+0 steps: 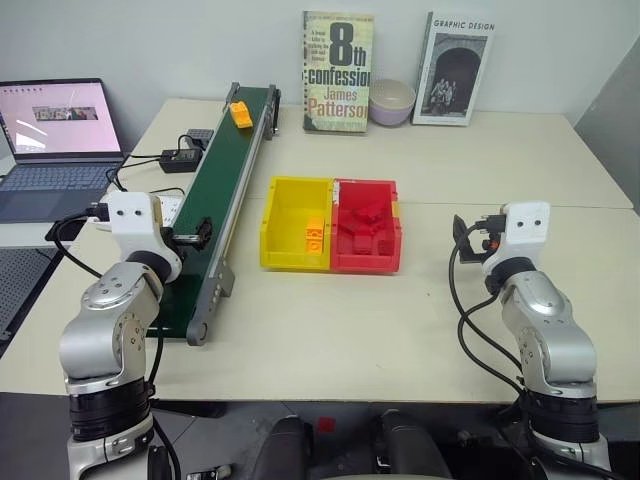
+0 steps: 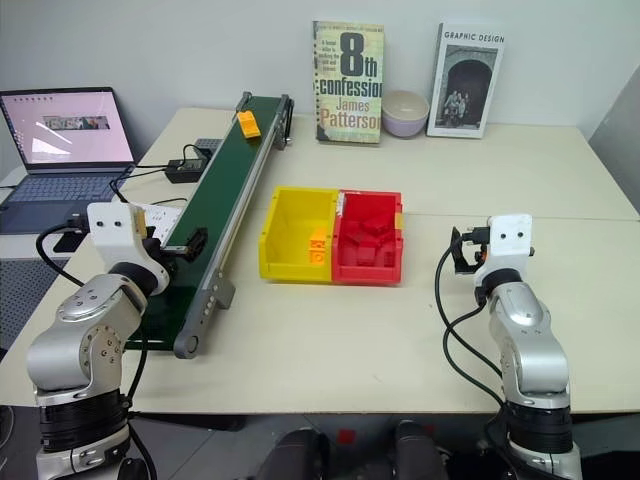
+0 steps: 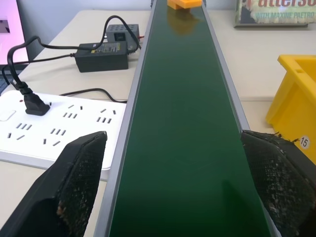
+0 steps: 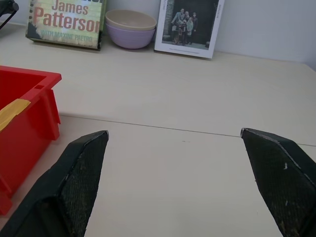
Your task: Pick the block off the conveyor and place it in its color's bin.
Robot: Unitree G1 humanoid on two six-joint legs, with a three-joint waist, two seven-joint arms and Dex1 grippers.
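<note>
Two grippers frame the scene, both spread wide and empty: the left gripper (image 3: 173, 187) hangs over the near end of the conveyor (image 1: 222, 190), at lower left of the head view, its fingers (image 3: 81, 173) straddling the belt; the right gripper (image 4: 177, 182) hangs above bare table (image 1: 470, 330) at right, its fingers (image 4: 81, 173) parted likewise. We find the block (image 1: 241, 113) at upper centre-left, lying on the far end of the belt, well apart from the left gripper. The yellow bin (image 1: 297, 223) sits mid-frame, just right of the conveyor, joined on its right side to a red bin (image 1: 366, 226); a small orange piece lies in the yellow bin's near right corner, and red pieces fill the red bin. Along the top edge we see two books (image 1: 337, 70) propped against the wall with a bowl (image 1: 391, 101) between them. At upper left stands an open laptop (image 1: 55, 140), with a power strip (image 3: 54, 128) and adapter (image 3: 101, 53) left of the belt.
</note>
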